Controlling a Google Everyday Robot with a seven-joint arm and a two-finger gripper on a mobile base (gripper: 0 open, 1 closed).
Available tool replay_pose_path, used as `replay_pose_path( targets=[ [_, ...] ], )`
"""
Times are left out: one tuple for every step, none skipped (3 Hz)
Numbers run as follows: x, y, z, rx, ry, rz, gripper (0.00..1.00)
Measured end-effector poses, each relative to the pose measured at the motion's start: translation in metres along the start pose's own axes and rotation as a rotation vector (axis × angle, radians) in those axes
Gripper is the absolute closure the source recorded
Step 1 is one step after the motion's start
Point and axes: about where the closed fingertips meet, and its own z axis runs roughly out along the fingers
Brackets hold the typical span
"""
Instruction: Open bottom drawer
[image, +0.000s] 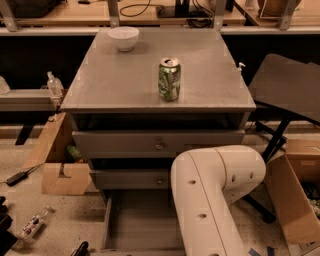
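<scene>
The grey cabinet (120, 75) has three drawers. The bottom drawer (140, 220) is pulled out towards me, and its plain grey inside shows at the bottom edge of the camera view. Its front and knob are cut off by the frame. The middle drawer (125, 179) and the top drawer (120, 142) with its brass knob (159, 146) are nearly flush. My white arm (210, 200) bends down at the lower right, over the open drawer's right side. My gripper is out of view, below the frame past the arm.
A green can (169, 79) and a white bowl (123, 37) stand on the cabinet top. Cardboard boxes sit on the floor at left (60, 175) and right (295, 205). A black chair (290, 85) stands at the right. A clear bottle (54, 85) stands at the left.
</scene>
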Motion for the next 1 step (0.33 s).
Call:
replay_pose_path(
  targets=[
    [0.0, 0.0, 0.0, 0.0, 0.0, 0.0, 0.0]
  ],
)
